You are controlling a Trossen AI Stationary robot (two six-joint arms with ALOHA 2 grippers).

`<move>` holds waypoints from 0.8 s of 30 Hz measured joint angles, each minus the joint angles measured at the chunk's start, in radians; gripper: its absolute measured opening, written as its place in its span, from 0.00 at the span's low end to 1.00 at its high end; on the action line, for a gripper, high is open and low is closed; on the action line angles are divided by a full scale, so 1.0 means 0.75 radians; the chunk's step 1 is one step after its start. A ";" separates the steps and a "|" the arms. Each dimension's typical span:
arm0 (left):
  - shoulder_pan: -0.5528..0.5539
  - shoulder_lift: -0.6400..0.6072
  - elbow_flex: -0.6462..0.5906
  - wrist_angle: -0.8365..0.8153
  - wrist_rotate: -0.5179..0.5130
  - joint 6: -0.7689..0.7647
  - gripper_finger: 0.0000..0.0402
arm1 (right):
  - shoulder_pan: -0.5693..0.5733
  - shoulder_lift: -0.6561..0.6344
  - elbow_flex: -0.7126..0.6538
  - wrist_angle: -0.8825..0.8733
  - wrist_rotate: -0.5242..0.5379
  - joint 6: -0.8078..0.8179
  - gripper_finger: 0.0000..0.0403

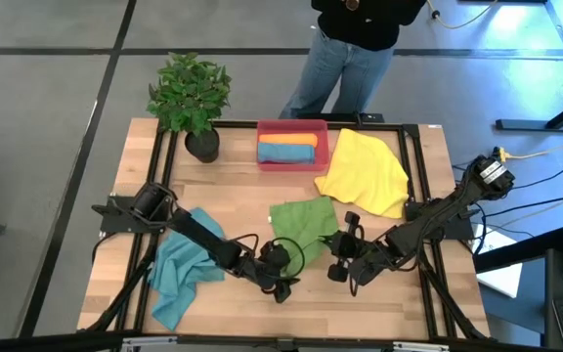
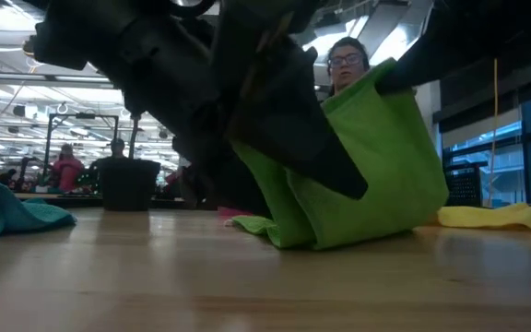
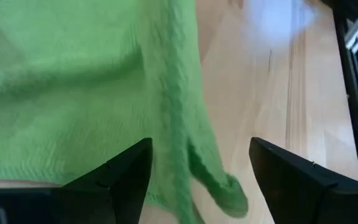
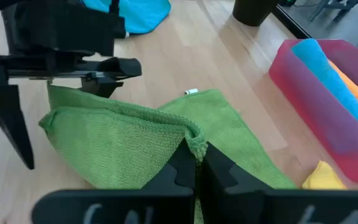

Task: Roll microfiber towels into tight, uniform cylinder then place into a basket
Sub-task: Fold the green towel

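A green microfiber towel (image 1: 303,223) lies mid-table, one side raised; in the low view the green towel (image 2: 367,166) slopes up from the wood. My right gripper (image 4: 196,155) is shut on its raised edge. My left gripper (image 3: 201,149) is open at the towel's near-left side, and a hanging hemmed edge (image 3: 185,124) passes between its fingers. The red-pink basket (image 1: 324,147) at the far edge holds a blue roll (image 1: 286,140) and an orange roll (image 1: 286,154). A yellow towel (image 1: 365,174) lies spread at the far right and a teal towel (image 1: 179,269) lies crumpled at the near left. My right gripper pinches the green towel's hemmed edge (image 4: 196,138) between its two fingers, coming from the table's near right and slanting down. That edge is lifted, and the cloth drapes slack to the table below. Whether my left gripper's fingers touch the cloth between them, I cannot tell.
A potted plant (image 1: 192,98) stands at the far left beside the basket. A person (image 1: 355,49) stands just beyond the far edge. Bare wood lies along the near edge (image 1: 360,313) and between the green towel and the basket.
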 joint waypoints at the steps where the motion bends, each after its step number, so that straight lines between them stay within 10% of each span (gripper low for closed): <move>1: 0.000 0.000 0.000 -0.001 -0.007 0.001 0.62 | 0.000 0.000 0.000 -0.003 -0.003 0.000 0.00; 18: -0.036 -0.110 0.000 -0.190 -0.003 0.212 0.05 | 0.046 0.000 0.000 -0.135 -0.056 0.126 0.00; 24: -0.052 -0.177 0.000 -0.211 0.000 0.342 0.00 | 0.138 0.000 0.000 -0.131 -0.064 0.213 0.00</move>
